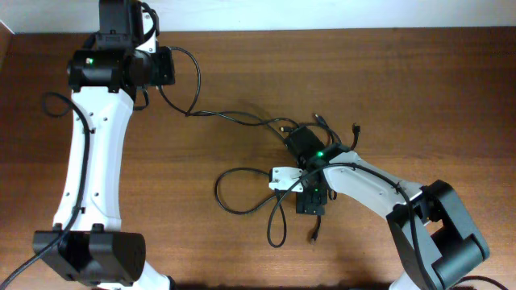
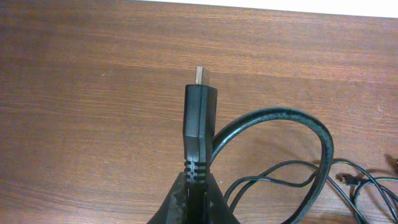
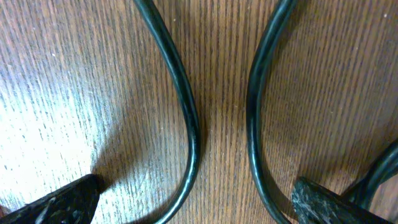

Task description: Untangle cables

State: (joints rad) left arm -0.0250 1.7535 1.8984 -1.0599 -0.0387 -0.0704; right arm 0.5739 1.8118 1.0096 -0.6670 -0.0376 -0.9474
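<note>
Cables and both grippers, each only partly in view.
In the right wrist view, two thin black cable strands (image 3: pixel 193 124) run off the top and bottom edges, and only the dark fingertips (image 3: pixel 62 202) of the right gripper (image 3: pixel 193 190) show, at the lower corners. In the left wrist view, the bottom edge cuts off the left gripper (image 2: pixel 196 186) behind the black rectangular plug (image 2: pixel 199 124). From overhead, the small cable ends (image 1: pixel 314 236) are too small to identify.

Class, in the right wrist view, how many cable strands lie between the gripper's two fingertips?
2: the left strand and the right strand, both curving on the table. Another cable shows outside the gap, far right.
</note>
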